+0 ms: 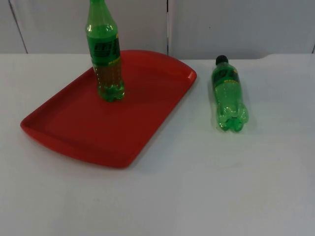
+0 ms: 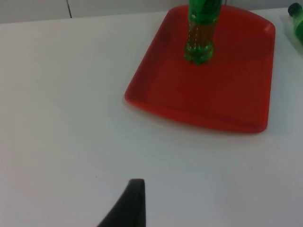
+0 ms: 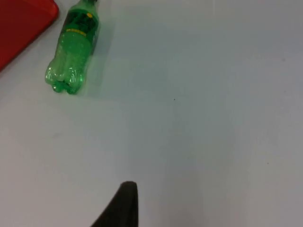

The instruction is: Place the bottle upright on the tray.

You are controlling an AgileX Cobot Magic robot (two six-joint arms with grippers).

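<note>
A red tray (image 1: 74, 123) lies on the left half of the white table. One green bottle (image 1: 106, 64) stands upright on the tray's far part. A second green bottle (image 1: 228, 96) lies on its side on the table right of the tray, its black cap toward the wall. The left wrist view has the tray (image 2: 227, 94) and the standing bottle (image 2: 201, 33) far ahead of my left gripper (image 2: 132, 208). My right gripper (image 3: 123, 208) hangs over bare table, well back from the lying bottle (image 3: 73, 52) and the tray's corner (image 3: 23, 23). The left arm waits and the right arm moves, both away from the objects.
The grey partition wall (image 1: 221, 24) closes the table's far side, just behind the tray and the lying bottle's cap. White table top (image 1: 221, 187) spreads in front of and to the right of the objects.
</note>
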